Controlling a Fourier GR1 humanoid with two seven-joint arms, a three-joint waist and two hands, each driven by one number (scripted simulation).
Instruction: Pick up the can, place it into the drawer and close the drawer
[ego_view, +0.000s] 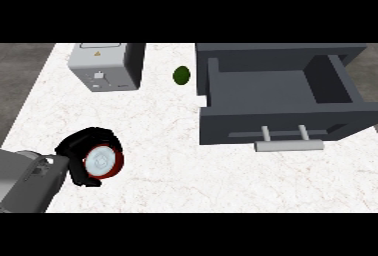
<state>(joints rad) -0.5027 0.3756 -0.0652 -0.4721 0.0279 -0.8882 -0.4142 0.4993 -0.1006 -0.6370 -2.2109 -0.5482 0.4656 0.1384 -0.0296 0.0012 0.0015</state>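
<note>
One hand, left, fingers curled round can, apparently lifted off counter.

Even, bright, diffuse light on the white marbled counter; faint soft shadows only, no glare.
</note>
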